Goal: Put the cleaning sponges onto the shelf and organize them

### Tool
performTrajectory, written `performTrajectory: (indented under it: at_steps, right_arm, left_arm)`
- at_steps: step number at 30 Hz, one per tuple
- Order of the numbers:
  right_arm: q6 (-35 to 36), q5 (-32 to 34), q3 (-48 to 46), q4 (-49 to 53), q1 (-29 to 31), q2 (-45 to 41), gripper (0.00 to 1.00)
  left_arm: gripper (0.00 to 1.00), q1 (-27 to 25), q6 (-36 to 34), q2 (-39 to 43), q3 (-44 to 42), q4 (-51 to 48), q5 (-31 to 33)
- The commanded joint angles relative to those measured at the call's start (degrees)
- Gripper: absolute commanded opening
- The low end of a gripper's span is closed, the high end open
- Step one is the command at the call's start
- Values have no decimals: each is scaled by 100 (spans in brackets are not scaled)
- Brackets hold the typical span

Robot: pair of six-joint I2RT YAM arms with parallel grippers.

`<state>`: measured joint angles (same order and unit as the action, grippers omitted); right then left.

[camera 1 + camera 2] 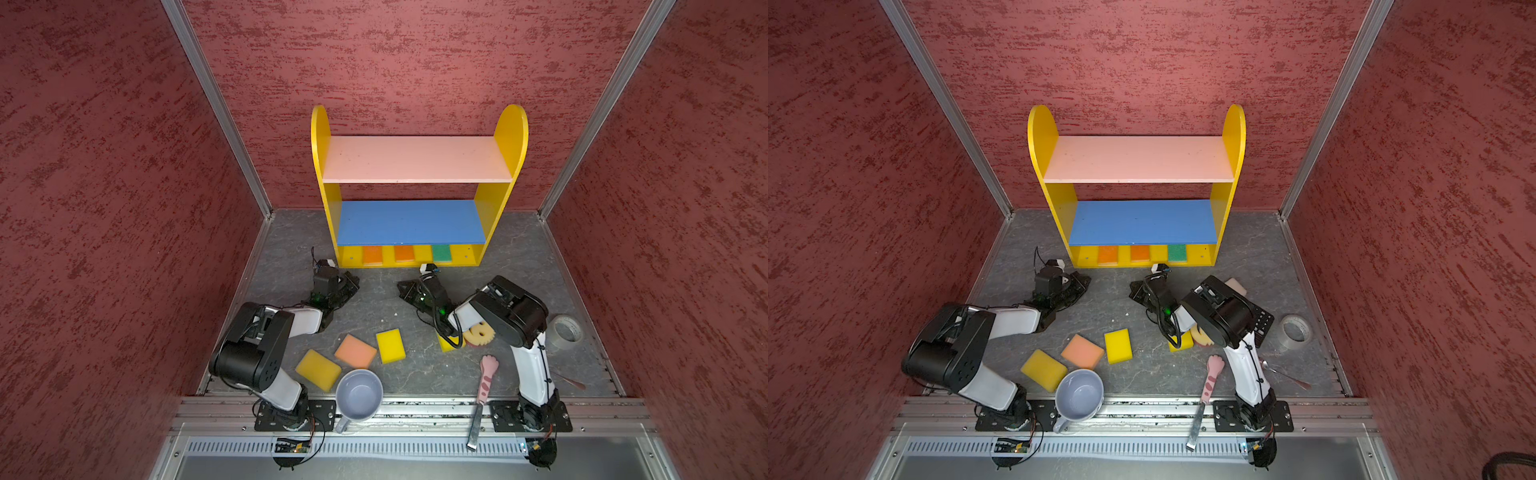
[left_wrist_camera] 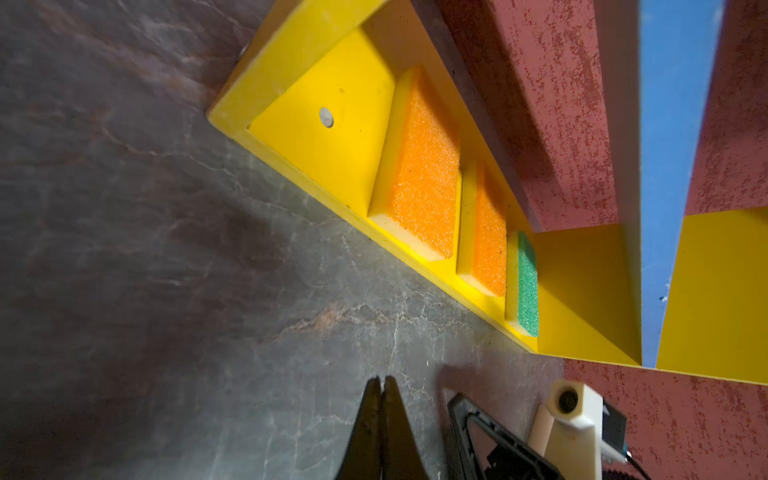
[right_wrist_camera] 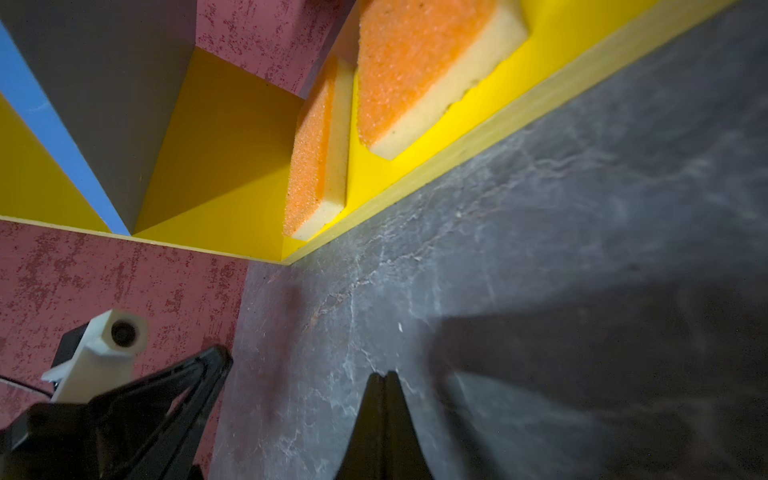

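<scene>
Two grainy orange-topped sponges (image 2: 419, 166) and a green-topped sponge (image 2: 528, 286) sit on the smooth yellow shelf (image 2: 332, 166); left gripper (image 2: 382, 380) and right gripper (image 3: 384, 376) are pinched together, empty.

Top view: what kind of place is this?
Likely a robot test booth: red walls in metal framing box in a grey floor, with left arm and right arm bolted to a rail before a shelf.

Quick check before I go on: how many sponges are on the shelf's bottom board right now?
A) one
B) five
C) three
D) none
C: in a top view an orange sponge, a second orange sponge and a green sponge lie side by side on the yellow bottom board of the shelf.
</scene>
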<state>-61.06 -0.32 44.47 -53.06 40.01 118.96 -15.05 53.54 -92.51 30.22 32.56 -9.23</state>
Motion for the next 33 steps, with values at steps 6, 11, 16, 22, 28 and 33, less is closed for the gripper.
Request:
performTrajectory:
  at_steps: [6,11,16,22,28,33]
  right_arm:
    - [694,108,-576,847,-39,-1275,0]
    - [766,199,-804,911,-55,-1754,0]
    - [871,85,-870,1057,-73,-2135,0]
    - [1101,224,-823,1430,-72,-2564,0]
    - [1302,396,-900,1715,-72,-2920,0]
    - [1277,504,-1061,1714,-81,-3047,0]
  left_arm:
    - [0,-157,480,-875,303,1301,273]
    - [0,-209,734,-1341,323,1814,353]
    - [0,-218,848,-1680,385,2053,488]
    - [2,-255,894,-1981,452,2305,642]
    - [3,-349,1049,-2415,657,2343,838]
    - [2,-423,1274,-2739,679,2605,966]
